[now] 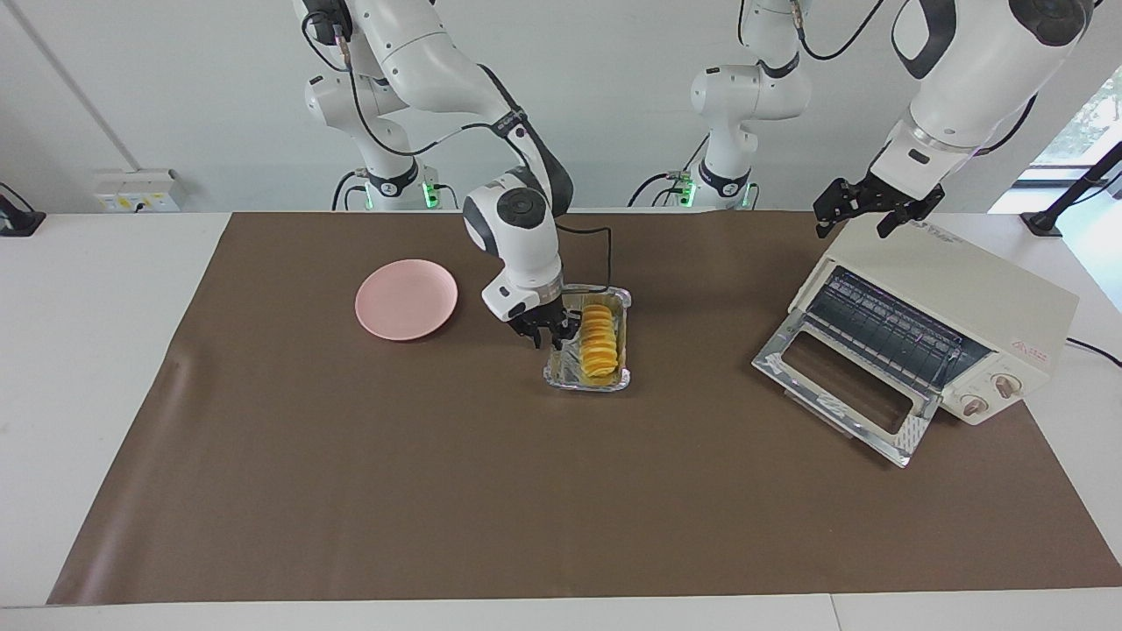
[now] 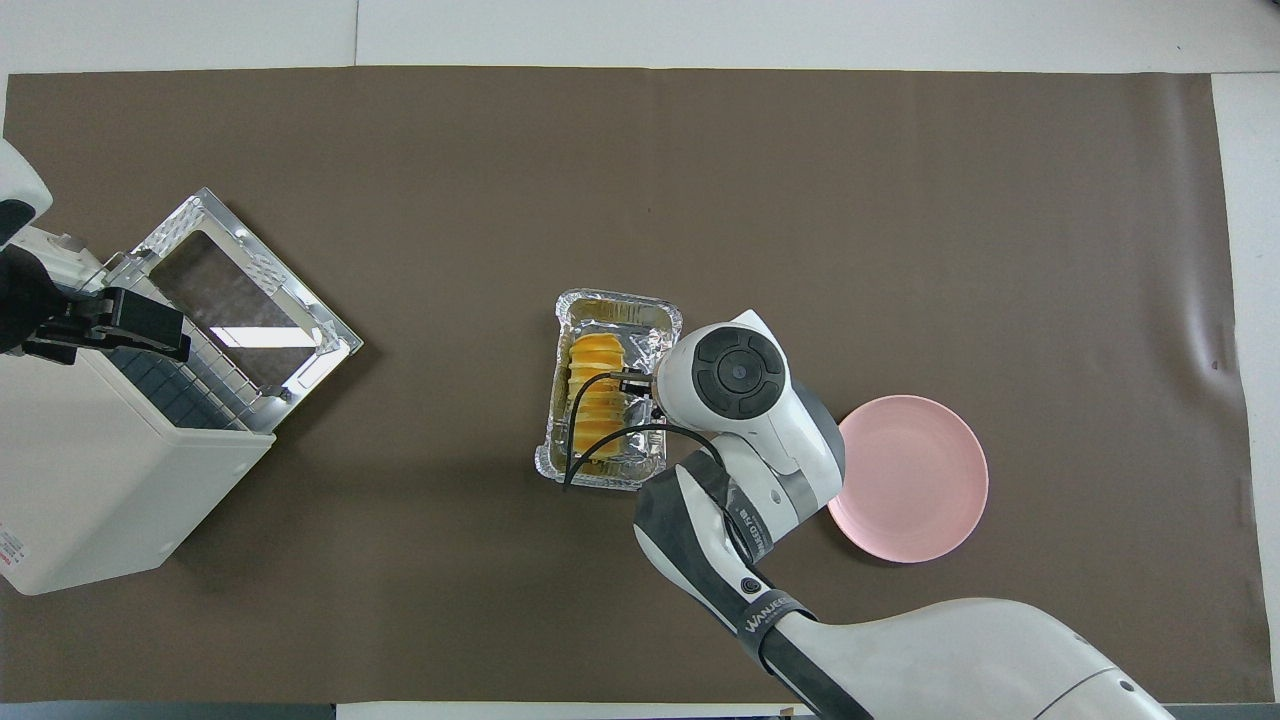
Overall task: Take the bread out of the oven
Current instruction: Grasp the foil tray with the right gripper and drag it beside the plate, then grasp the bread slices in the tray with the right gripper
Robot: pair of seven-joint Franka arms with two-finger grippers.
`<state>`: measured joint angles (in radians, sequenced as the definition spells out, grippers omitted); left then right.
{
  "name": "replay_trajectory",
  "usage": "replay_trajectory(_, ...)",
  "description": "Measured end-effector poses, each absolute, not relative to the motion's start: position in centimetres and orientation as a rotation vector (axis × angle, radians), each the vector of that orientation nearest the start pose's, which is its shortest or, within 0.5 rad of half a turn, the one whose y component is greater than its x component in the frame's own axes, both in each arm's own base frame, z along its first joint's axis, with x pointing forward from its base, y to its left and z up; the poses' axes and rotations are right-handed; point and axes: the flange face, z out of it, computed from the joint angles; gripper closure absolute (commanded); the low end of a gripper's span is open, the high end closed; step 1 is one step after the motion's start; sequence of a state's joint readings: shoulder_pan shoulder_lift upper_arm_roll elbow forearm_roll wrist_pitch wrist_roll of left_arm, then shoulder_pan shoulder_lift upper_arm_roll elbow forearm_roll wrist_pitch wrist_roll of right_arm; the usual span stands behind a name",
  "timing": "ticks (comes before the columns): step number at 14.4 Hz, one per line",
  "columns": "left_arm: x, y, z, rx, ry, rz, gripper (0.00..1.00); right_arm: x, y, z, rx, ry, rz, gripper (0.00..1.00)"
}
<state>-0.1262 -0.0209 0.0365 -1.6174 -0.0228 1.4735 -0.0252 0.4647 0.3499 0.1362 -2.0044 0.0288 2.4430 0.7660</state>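
The bread (image 1: pixel 599 342) is a ridged golden-yellow loaf lying in a crinkled foil tray (image 1: pixel 585 382) on the brown mat at the table's middle, outside the oven. It also shows in the overhead view (image 2: pixel 596 385). My right gripper (image 1: pixel 550 336) is down at the tray's rim on the side toward the right arm's end, right beside the loaf. The cream-white oven (image 1: pixel 964 294) stands at the left arm's end with its glass door (image 1: pixel 841 386) dropped open and the wire rack bare. My left gripper (image 1: pixel 855 226) is open and empty, just above the oven's top edge.
A pink plate (image 1: pixel 406 298) sits empty on the mat, toward the right arm's end from the tray. In the overhead view the right arm's wrist (image 2: pixel 735 375) covers part of the tray (image 2: pixel 612 304). The oven's open door (image 2: pixel 240 290) juts out over the mat.
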Motion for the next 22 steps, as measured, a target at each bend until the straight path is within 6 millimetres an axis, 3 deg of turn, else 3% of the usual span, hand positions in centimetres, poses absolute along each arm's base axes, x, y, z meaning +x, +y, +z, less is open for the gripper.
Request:
replay_trajectory(5, 53.4, -5.0, 60.6, -3.150, 0.103, 0.196, 0.00, 51.7, 33.8, 30.1, -3.005, 0.311, -0.071, 1.00)
replay_trajectory(7, 53.4, -5.0, 60.6, -3.150, 0.103, 0.196, 0.00, 53.6, 31.4, 31.3, -3.007, 0.304, -0.084, 1.00)
replay_trajectory(9, 53.4, -5.0, 60.6, -3.150, 0.103, 0.196, 0.00, 56.4, 26.8, 32.7, -2.997, 0.328, -0.098, 1.00)
replay_trajectory(13, 53.4, -5.0, 60.6, -3.150, 0.103, 0.196, 0.00, 60.7, 14.1, 35.1, -2.926, 0.304, -0.069, 1.00)
replay_trajectory(15, 53.4, -5.0, 60.6, -3.150, 0.103, 0.196, 0.00, 62.0, 7.9, 35.5, -2.921, 0.273, -0.091, 1.00)
replay_trajectory(17, 53.4, -5.0, 60.6, -3.150, 0.103, 0.196, 0.00, 62.3, 3.0, 35.3, -2.927, 0.234, -0.100, 1.00)
replay_trajectory(19, 53.4, -5.0, 60.6, -3.150, 0.103, 0.196, 0.00, 62.1, -0.4, 34.3, -2.936, 0.174, -0.086, 1.00)
replay_trajectory(22, 53.4, -5.0, 60.6, -3.150, 0.103, 0.196, 0.00, 61.5, -1.9, 32.6, -2.943, 0.083, -0.057, 1.00)
